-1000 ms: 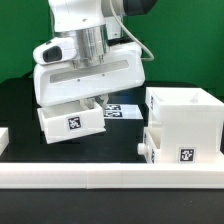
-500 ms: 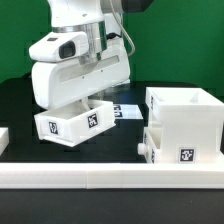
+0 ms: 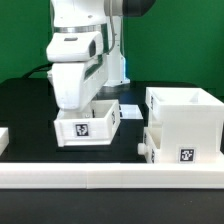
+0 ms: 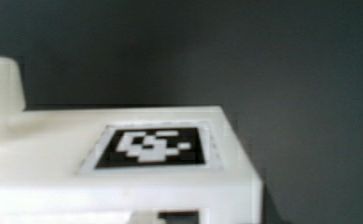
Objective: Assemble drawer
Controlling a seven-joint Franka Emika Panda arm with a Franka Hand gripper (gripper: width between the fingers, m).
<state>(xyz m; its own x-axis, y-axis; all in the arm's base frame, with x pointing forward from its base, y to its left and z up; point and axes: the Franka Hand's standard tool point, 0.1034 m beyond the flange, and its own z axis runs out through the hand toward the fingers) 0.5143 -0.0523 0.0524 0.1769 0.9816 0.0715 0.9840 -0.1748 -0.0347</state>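
Observation:
The small white drawer box (image 3: 88,128), open on top with a marker tag on its front, sits low over the black table at the centre. My gripper (image 3: 92,101) reaches into it from above. Its fingertips are hidden by the box wall, and the box turns with the hand, so it is shut on the box. The larger white drawer case (image 3: 185,125) stands to the exterior view's right, apart from the box. The wrist view shows a white face of the drawer box (image 4: 45,150) with a tag (image 4: 151,147) against the dark table.
A white rail (image 3: 110,178) runs along the table's front edge. The marker board (image 3: 129,108) lies flat behind the box. A small white knob (image 3: 143,150) sticks out of the case's lower left side. A white part (image 3: 3,138) shows at the left edge.
The gripper has turned the drawer box almost on the spot. The box's tagged face now points straight at the camera.

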